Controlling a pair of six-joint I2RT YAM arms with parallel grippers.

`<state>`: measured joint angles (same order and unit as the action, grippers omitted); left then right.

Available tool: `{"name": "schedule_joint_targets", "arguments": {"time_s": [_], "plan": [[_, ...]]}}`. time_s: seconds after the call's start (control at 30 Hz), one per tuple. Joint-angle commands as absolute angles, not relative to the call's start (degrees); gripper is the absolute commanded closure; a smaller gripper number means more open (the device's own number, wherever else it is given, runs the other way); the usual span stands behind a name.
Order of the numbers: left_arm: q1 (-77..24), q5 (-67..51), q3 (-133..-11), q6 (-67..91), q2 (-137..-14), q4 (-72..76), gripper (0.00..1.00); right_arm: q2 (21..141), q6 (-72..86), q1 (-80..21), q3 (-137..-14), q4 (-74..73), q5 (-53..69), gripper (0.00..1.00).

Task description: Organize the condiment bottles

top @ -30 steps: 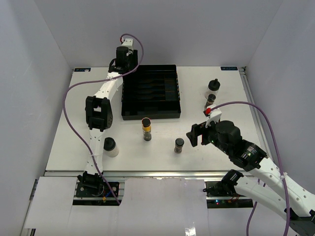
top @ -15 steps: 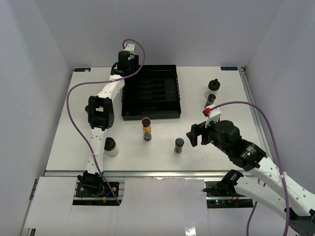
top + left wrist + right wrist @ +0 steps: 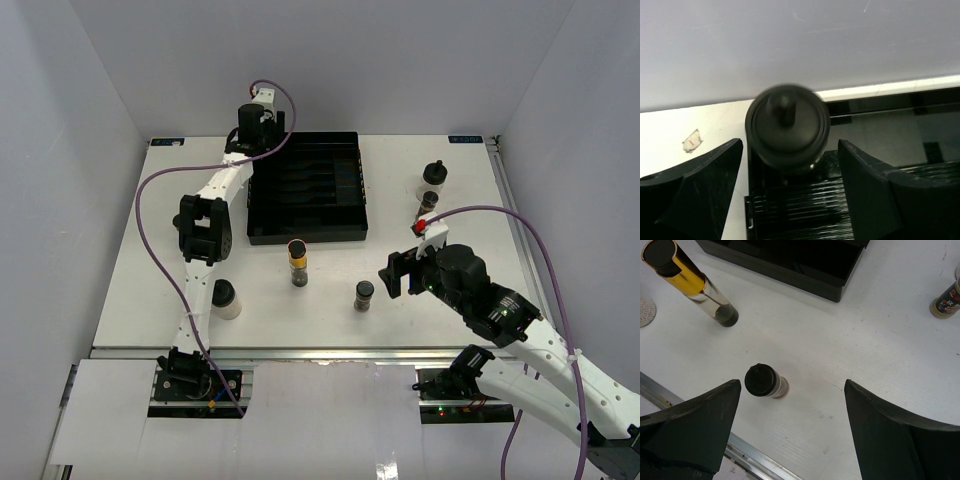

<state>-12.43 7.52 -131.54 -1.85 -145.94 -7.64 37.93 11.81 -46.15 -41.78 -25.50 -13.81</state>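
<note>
My left gripper (image 3: pixel 254 140) is open at the back left corner of the black slotted tray (image 3: pixel 330 235). In the left wrist view its jaws (image 3: pixel 790 150) stand apart on either side of a squat bottle's black knobbed cap (image 3: pixel 787 125), not touching it. My right gripper (image 3: pixel 395 272) is open and empty above the table, just right of a slim dark jar (image 3: pixel 364 295) that also shows in the right wrist view (image 3: pixel 762 381). The yellow-banded jar (image 3: pixel 297 262) stands in front of the tray. A squat bottle (image 3: pixel 225 298) stands at front left. Another squat bottle (image 3: pixel 433 180) and a dark spice jar (image 3: pixel 428 207) stand at the right.
The tray's near corner (image 3: pixel 832 287) shows in the right wrist view, with the yellow-banded jar (image 3: pixel 690 282) leaning across the top left. The table's metal front edge (image 3: pixel 755 457) runs close below the slim jar. Grey walls close in the table on three sides.
My left gripper has moved down a little. The right arm has barely moved. No bottle on the table has shifted.
</note>
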Motion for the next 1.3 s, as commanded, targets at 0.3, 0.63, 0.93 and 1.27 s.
{"name": "schedule_joint_targets", "arguments": {"time_s": [0.3, 0.63, 0.93, 1.27], "plan": [[-12.04, 5.80, -128.95, -2.46, -139.85, -4.75, 0.05, 37.79, 11.16, -46.32, -41.48, -22.50, -15.12, 0.09], [-12.64, 10.44, -119.50, 2.80, -119.72, -12.24, 0.02, 37.10, 9.94, -46.31, -42.98, -23.22, -14.14, 0.10], [-14.00, 12.47, -100.41, 13.28, -97.31, -34.86, 0.02, 37.18, 10.32, -46.27, -42.01, -23.17, -11.81, 0.10], [-15.03, 15.81, -71.15, 23.17, -71.75, -48.38, 0.07, 36.99, 11.64, -46.23, -40.89, -22.75, -7.16, 0.10]]}}
